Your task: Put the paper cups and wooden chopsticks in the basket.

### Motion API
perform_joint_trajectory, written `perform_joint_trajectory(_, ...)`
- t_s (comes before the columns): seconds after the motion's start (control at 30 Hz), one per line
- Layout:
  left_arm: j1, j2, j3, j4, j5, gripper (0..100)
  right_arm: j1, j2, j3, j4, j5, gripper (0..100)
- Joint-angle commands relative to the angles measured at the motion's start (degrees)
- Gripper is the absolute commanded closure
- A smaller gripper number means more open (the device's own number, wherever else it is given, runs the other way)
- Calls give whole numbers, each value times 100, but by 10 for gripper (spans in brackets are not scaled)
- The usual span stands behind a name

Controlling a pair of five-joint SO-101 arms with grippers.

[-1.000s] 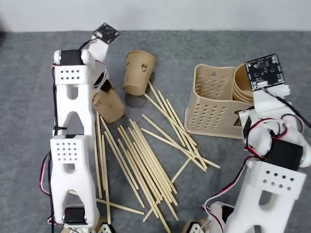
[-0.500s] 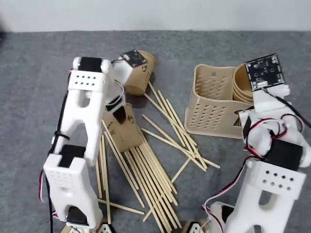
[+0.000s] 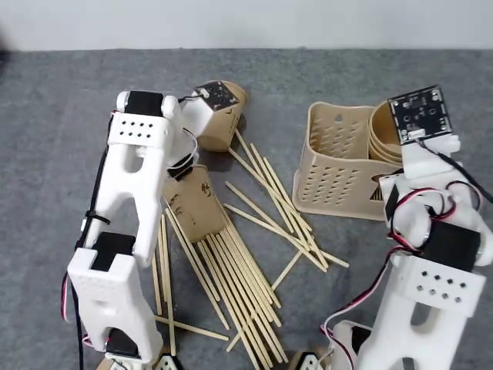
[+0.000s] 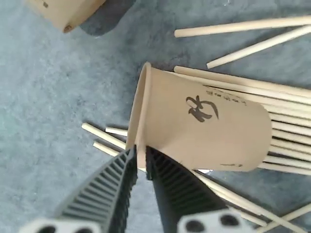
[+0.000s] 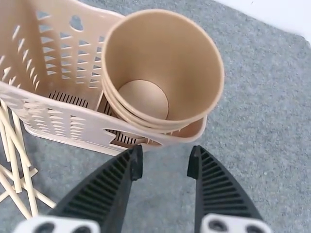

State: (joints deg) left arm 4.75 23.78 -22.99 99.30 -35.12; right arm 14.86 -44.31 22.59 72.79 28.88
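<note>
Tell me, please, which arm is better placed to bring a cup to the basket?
Left: its jaws grip the rim of the paper cup; the right jaws hang open beside the basket.

Surface: the table is covered in grey felt-like cloth
Far edge: a white wall is seen behind it
Light: soft shadows are cast

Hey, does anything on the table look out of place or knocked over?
Yes: wooden chopsticks lie scattered over the grey mat, outside the basket. One paper cup lies on its side across them, rim pinched by the left gripper; a second cup lies tipped over beyond it.
</note>
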Motion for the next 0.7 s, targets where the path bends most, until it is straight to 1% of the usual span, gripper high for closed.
perform_joint_trajectory(0.0, -88, -475, -180, 114, -70, 939, 31, -163, -44, -48, -35, 826)
perform_joint_trajectory(0.1, -334, -475, -585, 114, -44, 871, -4, -171, -105, 136, -35, 826)
perform_joint_trajectory(0.2, -668, -475, -1209, 114, 360, 830, -365, -171, -431, 734, -26, 826)
perform_joint_trajectory(0.27, -897, -475, -1640, 114, 598, 821, -716, -163, -712, 1147, -44, 826)
perform_joint_trajectory(0.4, -1424, -484, -2360, 123, 993, 820, -1754, -101, -1011, 1666, -158, 826)
perform_joint_trajectory(0.53, -1987, -475, -2703, 123, 1336, 820, -2870, -66, -993, 1736, -668, 826)
perform_joint_trajectory(0.67, -2400, -475, -2738, 114, 1591, 820, -4004, 391, -993, 1727, -1231, 825)
